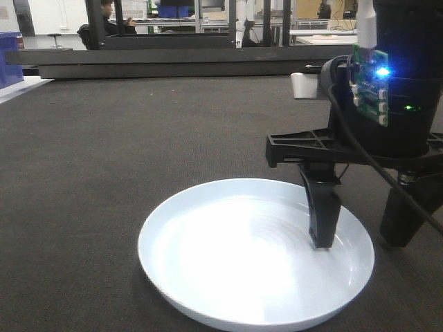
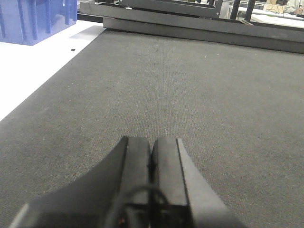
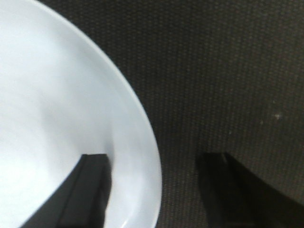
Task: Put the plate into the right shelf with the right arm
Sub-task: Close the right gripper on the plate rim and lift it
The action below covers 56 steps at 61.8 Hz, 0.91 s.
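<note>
Both my right jaws hang open, straddling the rim of the round glossy white plate (image 1: 228,277) — grasp step: pinch, then lift.

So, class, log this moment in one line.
right gripper: open, one finger inside plate, one outside rim | plate: flat on mat | left gripper: shut

Overhead glare blows out plate (image 1: 228,266); right wrist view blurred, dim.
</note>
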{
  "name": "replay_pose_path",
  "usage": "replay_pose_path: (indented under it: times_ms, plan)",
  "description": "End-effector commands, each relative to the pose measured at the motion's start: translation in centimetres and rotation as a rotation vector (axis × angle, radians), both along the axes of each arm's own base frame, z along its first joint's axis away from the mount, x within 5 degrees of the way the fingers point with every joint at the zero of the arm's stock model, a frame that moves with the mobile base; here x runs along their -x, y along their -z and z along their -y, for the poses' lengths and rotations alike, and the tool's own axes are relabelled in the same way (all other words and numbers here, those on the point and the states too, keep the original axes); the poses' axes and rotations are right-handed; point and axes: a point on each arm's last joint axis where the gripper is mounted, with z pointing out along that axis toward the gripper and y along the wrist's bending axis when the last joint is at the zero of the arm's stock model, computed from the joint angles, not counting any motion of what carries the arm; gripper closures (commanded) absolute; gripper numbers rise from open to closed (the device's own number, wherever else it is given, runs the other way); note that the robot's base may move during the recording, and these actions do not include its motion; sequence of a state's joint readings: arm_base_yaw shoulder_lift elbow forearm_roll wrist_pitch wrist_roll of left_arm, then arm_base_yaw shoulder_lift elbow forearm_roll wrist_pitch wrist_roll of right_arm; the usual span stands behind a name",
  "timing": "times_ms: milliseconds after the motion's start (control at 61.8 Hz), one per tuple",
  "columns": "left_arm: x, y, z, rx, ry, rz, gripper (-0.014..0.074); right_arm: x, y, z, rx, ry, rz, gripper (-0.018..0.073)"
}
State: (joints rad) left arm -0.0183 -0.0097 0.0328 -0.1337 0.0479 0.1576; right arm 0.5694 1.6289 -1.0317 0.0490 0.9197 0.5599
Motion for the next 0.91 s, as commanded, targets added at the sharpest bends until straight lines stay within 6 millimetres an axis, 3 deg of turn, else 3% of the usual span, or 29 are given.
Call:
replay_pose_path:
  times_ms: [0,129,259,502,777,890]
  plan:
    - [0.1,-0.5,-0.1,0.018,-0.009,0.089,0.0724,-0.3,-1.7,0.0,-0.023,-0.005,0.057,0.0179]
    - [0.1,-0.5,-0.1,0.018,-0.009,0.089,0.0724,-0.3,-1.7,0.0,-0.022,-0.006,0.057,0.037]
    - [0.1,-0.5,-0.1,0.018,-0.009,0.089,0.0724,-0.3,-1.7,0.0,-0.017,-0.009,0.06,0.0501]
    - [0.1,-0.5,-0.1,0.018,-0.009,0.089,0.0724,0.3,-2.9,0.4,-0.019,-0.02,0.065,0.0503]
    - [0.1,-0.5,-0.1,0.018,-0.009,0.089,0.0724,2.0,-9.1,2.7,-0.142,-0.092,0.367,0.0503]
    - [0.1,-0.5,-0.1,0.018,-0.009,0.089,0.0724,3.0,-10.5,4.2,-0.166,-0.125,0.493,0.0503]
